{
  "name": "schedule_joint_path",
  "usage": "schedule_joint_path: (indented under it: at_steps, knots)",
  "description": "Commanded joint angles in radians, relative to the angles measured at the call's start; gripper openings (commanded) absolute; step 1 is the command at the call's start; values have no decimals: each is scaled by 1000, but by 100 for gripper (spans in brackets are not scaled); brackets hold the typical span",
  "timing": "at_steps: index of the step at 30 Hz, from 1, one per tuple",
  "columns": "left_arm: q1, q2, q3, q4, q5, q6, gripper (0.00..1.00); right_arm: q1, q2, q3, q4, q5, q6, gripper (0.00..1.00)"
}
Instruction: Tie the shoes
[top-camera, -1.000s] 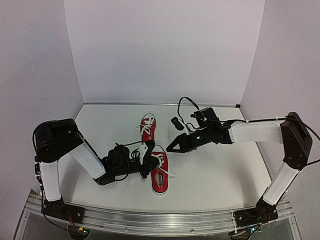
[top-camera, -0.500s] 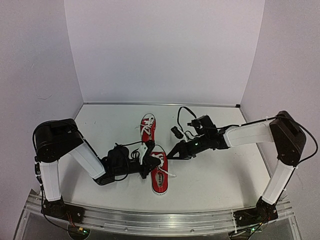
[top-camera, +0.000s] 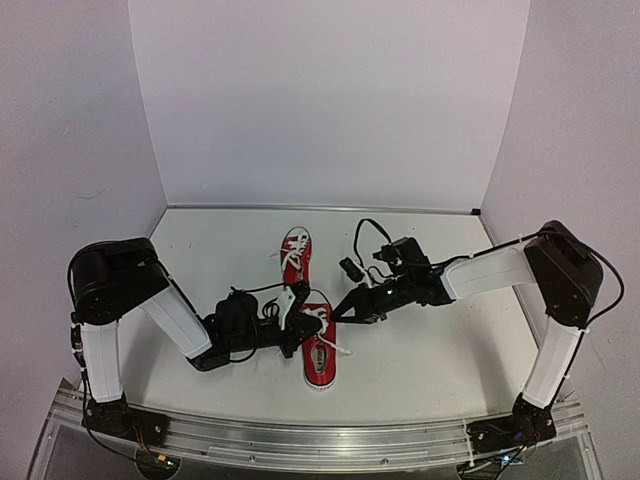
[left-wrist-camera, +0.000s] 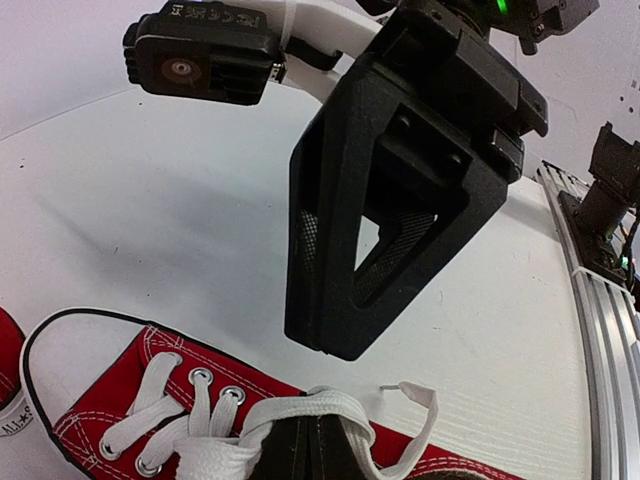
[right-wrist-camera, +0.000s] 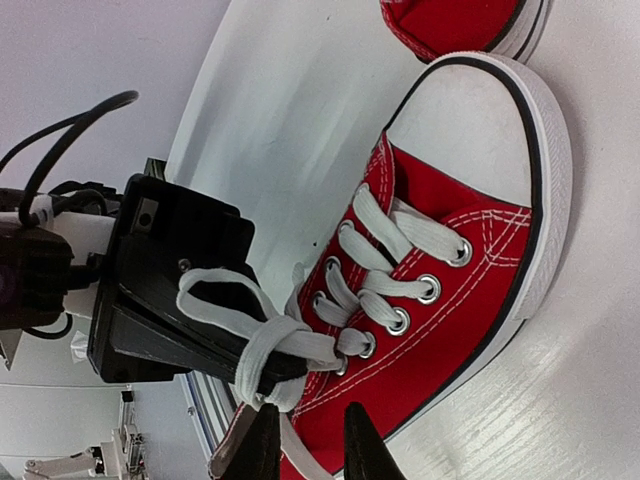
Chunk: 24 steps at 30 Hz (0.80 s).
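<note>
Both arms are on the near shoe (top-camera: 320, 352). It lies on the white table (top-camera: 450, 350) between the two grippers, long axis running near-to-far, toe cap away from the bases, heel opening toward them. The far shoe (top-camera: 296, 255) sits just beyond its toe. Nobody's on it, and its laces look loose.

Left gripper (right-wrist-camera: 282, 368): closed, coming in from the shoe's left over the upper eyelets. The white lace (right-wrist-camera: 275, 345) is bunched round its fingertips, with a loop (right-wrist-camera: 215, 288) lying back over the finger body. I read that as pinched, not just draped.

Right gripper (top-camera: 339, 313): comes in from the shoe's right, pointing left and down at the same eyelet area. Its fingers stand a narrow gap apart with nothing between them. In the right wrist view the tips (right-wrist-camera: 262, 445) sit just below the lace bunch, close but apart.

The key relation is that the lace bunch is dead ahead of the right gripper, right at the left's fingertips. So the right is the free arm and also the nearer one to any loose strand. A free lace end (left-wrist-camera: 415, 392) with its aglet hangs off the shoe's right side, below the right gripper and near it. My guess is that's the next pick. The risk is that the two grippers are nearly nose to nose, so there's little room to close without bumping the left or dragging the loop off it.

Containers: none in view. The shoe opening shows only the insole label.
</note>
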Motion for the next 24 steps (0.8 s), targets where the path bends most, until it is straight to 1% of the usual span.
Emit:
schedule_joint_path:
  at_steps: [1,11,24]
  knots:
    - [4,11,6,51,18,7,0,13,18,6,59,-32,22,20]
    - [4,20,10,60,23,3,0,30,30,-2,77,-21,35,17]
    - [4,30,9,89,26,-1,0,36,52,2,111,-51,63,17]
